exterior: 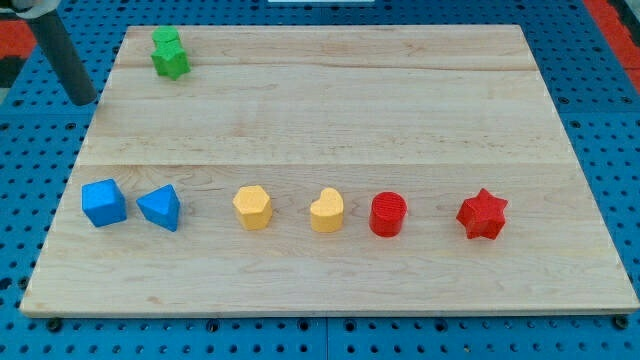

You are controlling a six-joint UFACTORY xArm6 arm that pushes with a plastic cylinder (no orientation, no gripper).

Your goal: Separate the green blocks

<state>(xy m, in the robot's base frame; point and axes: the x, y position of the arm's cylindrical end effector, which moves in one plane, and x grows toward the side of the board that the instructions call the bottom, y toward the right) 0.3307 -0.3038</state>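
Two green blocks touch each other at the board's top left: a green cylinder (165,40) sits just above a green star (171,62). My rod comes down from the view's top left and my tip (84,101) moves just beside the board's left edge. It is left of and a little below the green blocks, apart from them.
A row of blocks lies across the lower board: a blue cube (104,202), a blue triangle (160,207), a yellow hexagon (253,208), a yellow heart (327,211), a red cylinder (388,214) and a red star (482,214). The wooden board (330,110) lies on blue pegboard.
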